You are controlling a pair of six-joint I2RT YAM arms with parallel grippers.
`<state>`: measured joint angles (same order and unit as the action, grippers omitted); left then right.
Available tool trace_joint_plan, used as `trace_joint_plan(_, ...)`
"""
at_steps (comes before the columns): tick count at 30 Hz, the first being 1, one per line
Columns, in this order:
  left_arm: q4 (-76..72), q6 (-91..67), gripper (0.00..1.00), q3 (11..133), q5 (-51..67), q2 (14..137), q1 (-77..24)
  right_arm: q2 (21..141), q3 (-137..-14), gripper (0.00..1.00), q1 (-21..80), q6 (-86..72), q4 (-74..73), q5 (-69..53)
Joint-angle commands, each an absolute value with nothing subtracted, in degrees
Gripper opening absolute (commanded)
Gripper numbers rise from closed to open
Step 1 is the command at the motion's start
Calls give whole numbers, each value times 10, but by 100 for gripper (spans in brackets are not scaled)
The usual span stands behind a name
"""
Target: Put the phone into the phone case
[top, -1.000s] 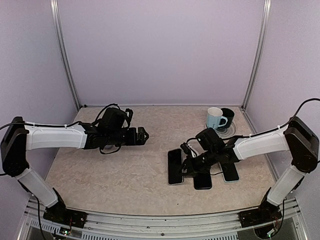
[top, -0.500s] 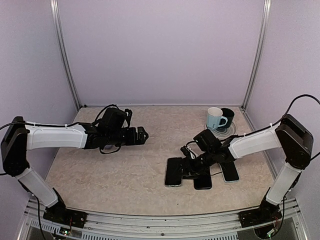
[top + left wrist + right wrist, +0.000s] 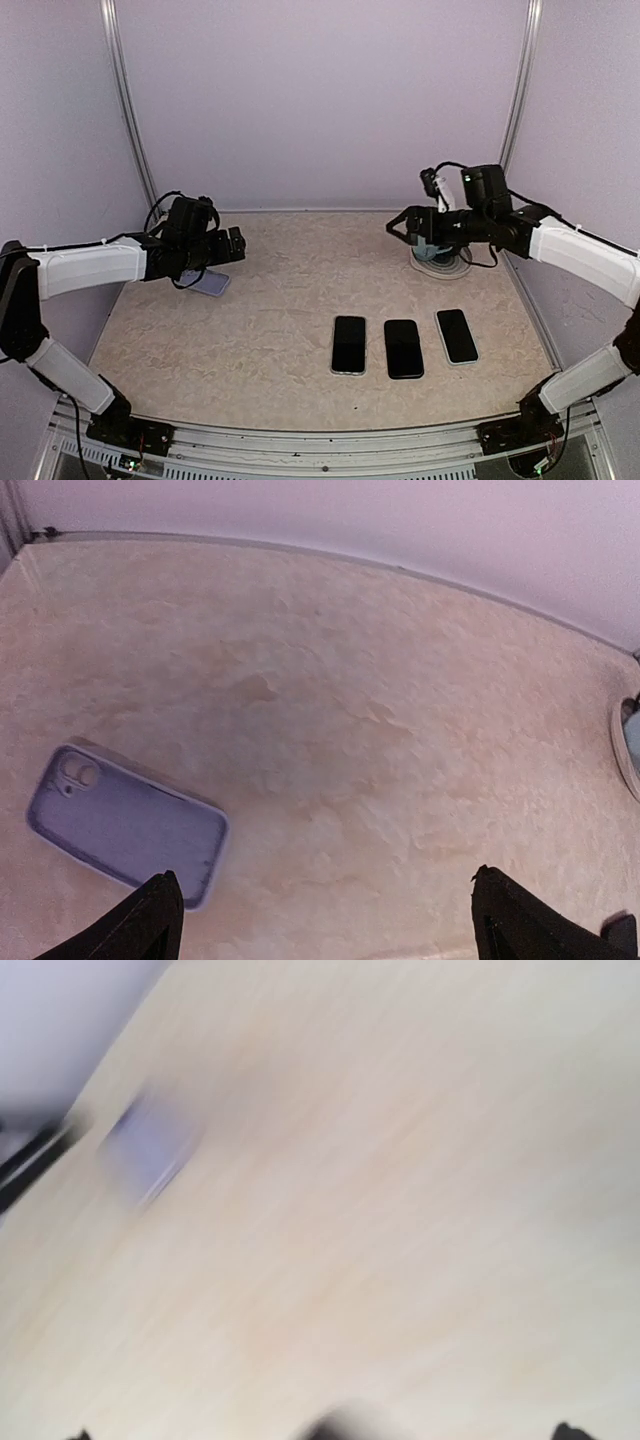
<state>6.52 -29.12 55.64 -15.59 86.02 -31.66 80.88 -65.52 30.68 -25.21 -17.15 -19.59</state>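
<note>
Three dark phones lie flat in a row at the front centre: left [image 3: 349,344], middle [image 3: 404,348] and right [image 3: 457,335]. The lavender phone case [image 3: 210,282] lies at the back left, inside facing up, also seen as the case [image 3: 125,823] in the left wrist view. My left gripper [image 3: 235,250] is moving fast, well above the case, open and empty, and in its own view the gripper [image 3: 325,925] has both tips far apart. My right gripper [image 3: 393,226] is raised high at the back right, open, holding nothing. The right wrist view is blurred, with the case [image 3: 150,1145] only a smear.
A light blue mug [image 3: 428,246] and a dark cup stand on a round coaster [image 3: 445,266] at the back right, partly hidden behind my right arm. The coaster's rim [image 3: 628,745] shows at the right edge of the left wrist view. Walls enclose the table on three sides.
My right gripper opened, let go among the phones and swung up to the back right. The left phone now lies straight. My left arm drew back to the left, uncovering the case.
</note>
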Motion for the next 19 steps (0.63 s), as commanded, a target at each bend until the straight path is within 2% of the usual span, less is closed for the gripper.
trace_joint_plan(1, 26, -246, 99, 515, -209, 807, -243, 735, -547, 99, 198, -159, -82, -90)
trace_joint_plan(7, -47, -245, 99, 438, -288, 741, -148, 628, -342, 99, 41, -202, 85, -49)
trace_joint_plan(12, -182, -198, 99, 329, -362, 677, -130, 605, -265, 99, 37, -259, 147, 62)
trace_joint_plan(16, -274, -164, 99, 262, -381, 634, -130, 614, -245, 99, 37, -268, 150, 81)
trace_joint_plan(19, -280, -153, 99, 253, -397, 626, -130, 616, -241, 99, 37, -254, 157, 80)
